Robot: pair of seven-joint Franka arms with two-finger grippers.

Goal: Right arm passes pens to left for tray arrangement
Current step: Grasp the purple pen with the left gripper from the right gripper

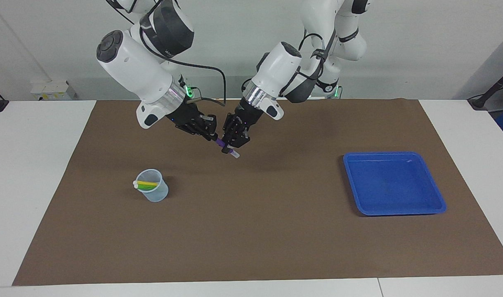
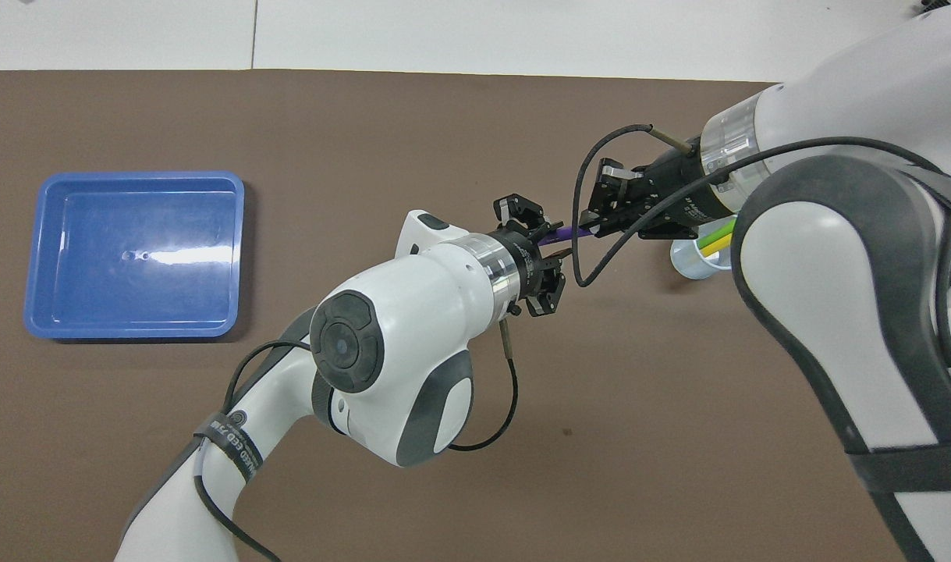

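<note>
In the upper centre of the facing view, the purple pen (image 1: 220, 143) is held clamped by the right gripper (image 1: 211, 137) with the left gripper (image 1: 230, 146) narrowed around it, while 2 pens (image 1: 146, 184) are left in the cup (image 1: 154, 192) and the tray (image 1: 393, 182) is unfilled.

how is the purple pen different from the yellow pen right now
The purple pen is up in the air, gripped by the right pincer with the left pincer around it; the yellow pen leans in the cup, untouched. Purple slants down over the mat; yellow lies nearly level. Both are slim with pale ends.
</note>
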